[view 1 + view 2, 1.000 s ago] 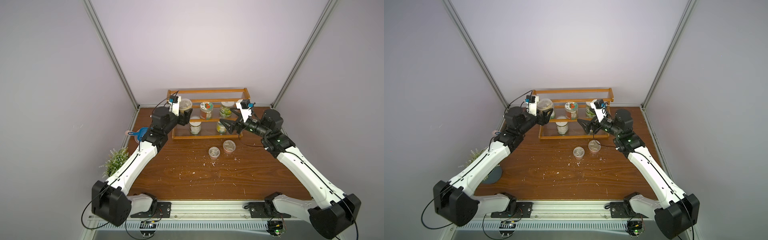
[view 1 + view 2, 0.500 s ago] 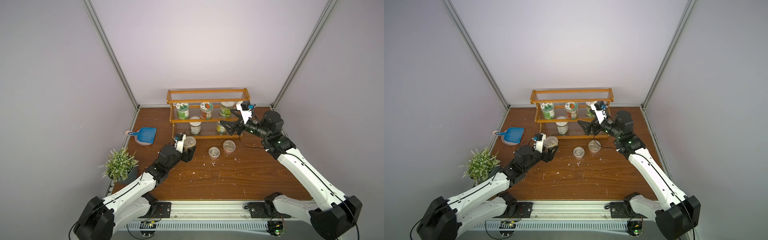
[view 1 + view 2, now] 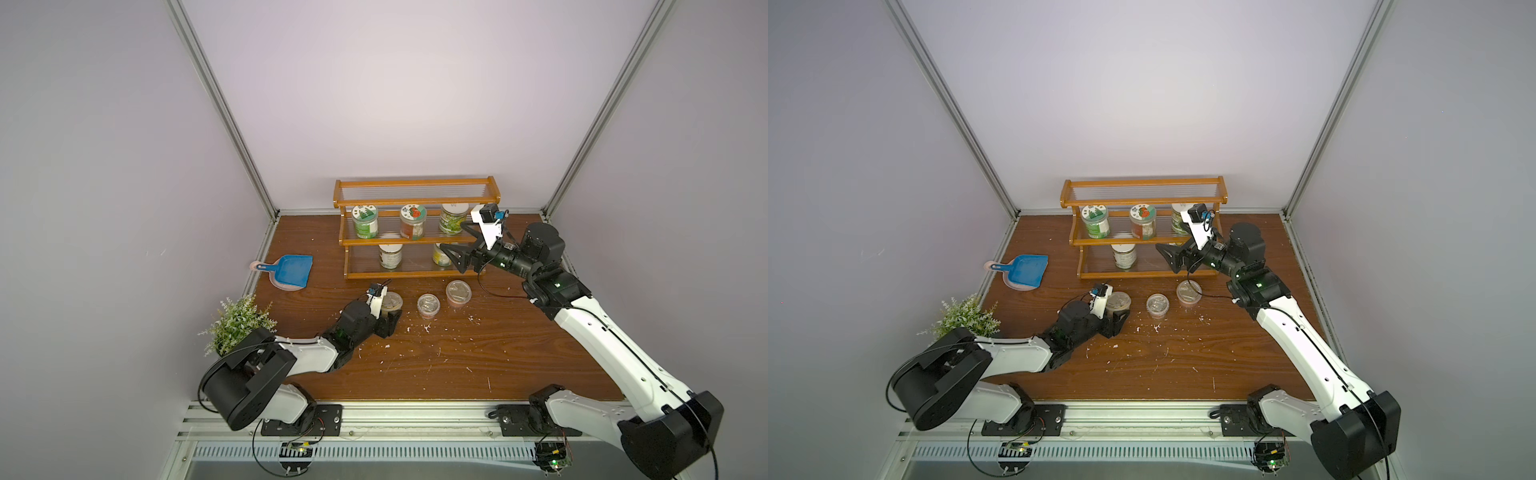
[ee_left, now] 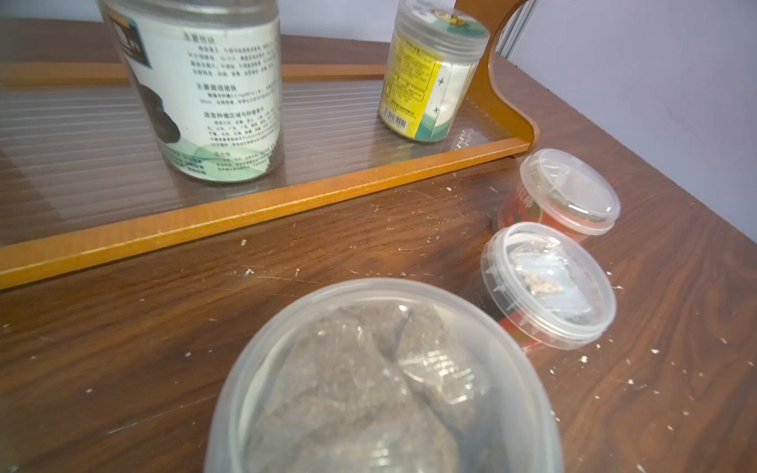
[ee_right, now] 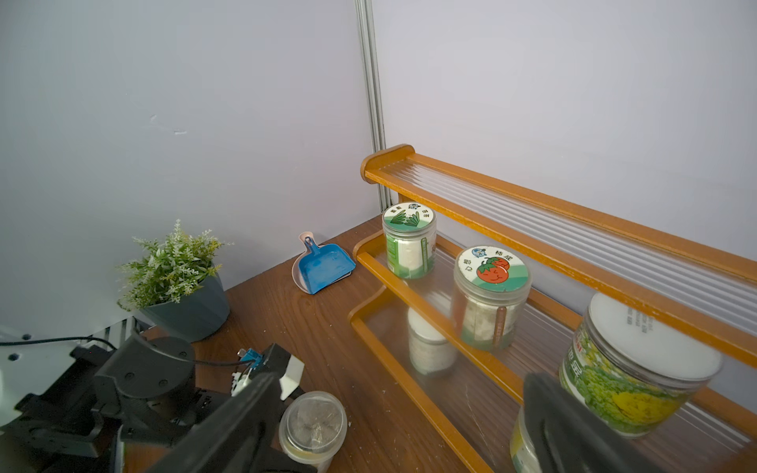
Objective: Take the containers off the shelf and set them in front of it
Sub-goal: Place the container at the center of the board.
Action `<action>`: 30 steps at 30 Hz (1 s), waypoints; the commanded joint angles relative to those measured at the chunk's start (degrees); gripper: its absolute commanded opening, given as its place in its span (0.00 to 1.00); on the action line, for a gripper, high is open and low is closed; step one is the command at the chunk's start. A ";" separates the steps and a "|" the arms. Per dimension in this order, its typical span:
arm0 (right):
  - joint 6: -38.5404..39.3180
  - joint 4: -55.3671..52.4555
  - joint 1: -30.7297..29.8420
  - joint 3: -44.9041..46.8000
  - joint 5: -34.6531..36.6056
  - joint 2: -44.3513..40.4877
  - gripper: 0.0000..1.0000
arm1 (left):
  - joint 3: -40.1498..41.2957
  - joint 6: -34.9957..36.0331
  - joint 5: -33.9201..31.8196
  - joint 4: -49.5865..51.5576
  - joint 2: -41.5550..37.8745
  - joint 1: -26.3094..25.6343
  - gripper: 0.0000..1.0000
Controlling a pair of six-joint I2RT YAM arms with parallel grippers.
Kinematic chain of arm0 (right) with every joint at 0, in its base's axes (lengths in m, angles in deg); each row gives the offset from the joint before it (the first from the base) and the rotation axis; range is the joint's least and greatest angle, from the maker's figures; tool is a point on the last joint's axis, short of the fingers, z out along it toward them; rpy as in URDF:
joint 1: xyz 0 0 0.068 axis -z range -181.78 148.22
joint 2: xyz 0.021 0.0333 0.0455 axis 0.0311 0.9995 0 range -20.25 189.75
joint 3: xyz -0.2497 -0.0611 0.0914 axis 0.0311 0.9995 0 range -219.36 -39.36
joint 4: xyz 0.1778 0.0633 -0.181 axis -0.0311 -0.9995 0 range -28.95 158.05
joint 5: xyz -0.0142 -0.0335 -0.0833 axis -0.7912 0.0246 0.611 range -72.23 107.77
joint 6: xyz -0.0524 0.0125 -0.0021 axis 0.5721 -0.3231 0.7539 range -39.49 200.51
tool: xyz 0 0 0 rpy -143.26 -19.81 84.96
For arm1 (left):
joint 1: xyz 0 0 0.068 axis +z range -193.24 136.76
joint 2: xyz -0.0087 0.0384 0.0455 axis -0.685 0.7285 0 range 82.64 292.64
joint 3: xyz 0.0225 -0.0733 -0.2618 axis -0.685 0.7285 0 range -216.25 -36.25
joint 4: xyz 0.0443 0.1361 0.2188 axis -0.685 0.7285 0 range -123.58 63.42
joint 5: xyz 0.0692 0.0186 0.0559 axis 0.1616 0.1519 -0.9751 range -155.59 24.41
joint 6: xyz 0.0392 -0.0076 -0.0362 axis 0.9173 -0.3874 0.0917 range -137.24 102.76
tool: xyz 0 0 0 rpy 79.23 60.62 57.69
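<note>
— What takes up most of the scene?
— A brown wooden table [image 3: 457, 365], seen from above. At its far edge stands the shelf [image 3: 415, 193], three stepped clear tiers in an orange-brown frame.
— What is working over it?
— The right gripper [image 3: 455, 259] hovers high above the right end of the lowest tier, jaws spread wide and holding nothing. It is well above a yellow-labelled jar [image 3: 436, 255]; they do not touch. The left gripper [image 3: 391, 320] is low in front of the shelf, clamped on a short lidded cup [image 3: 392, 300].
— Anything off to the side?
— A potted plant [image 3: 239, 322] at the table's left edge, and a blue dustpan [image 3: 294, 272] farther back.
— Where are the containers?
— Five jars are on the shelf. Middle tier: a leaf-lidded jar [image 3: 365, 222], a tomato-lidded jar [image 3: 413, 221] and a green-labelled jar [image 3: 453, 218]. Lowest tier: a white-lidded jar [image 3: 390, 255] and the yellow-labelled one. Three cups sit in a row in front of the shelf, near one another but apart — the gripped one at left, then a clear-lidded cup [image 3: 428, 305], then an orange-red cup [image 3: 458, 292].
</note>
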 commanded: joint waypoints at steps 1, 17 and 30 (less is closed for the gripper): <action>1.23 0.71 0.30 -0.28 0.72 -2.12 0.99 | -1.47 1.72 0.36 -6.15 2.03 -0.66 0.67; 2.11 0.36 0.57 0.47 1.79 -2.12 0.99 | -9.44 5.26 2.30 -8.27 16.19 -0.35 0.75; 2.20 0.71 1.09 1.09 1.65 -2.07 0.99 | -7.93 5.89 4.00 -6.31 16.15 2.63 0.94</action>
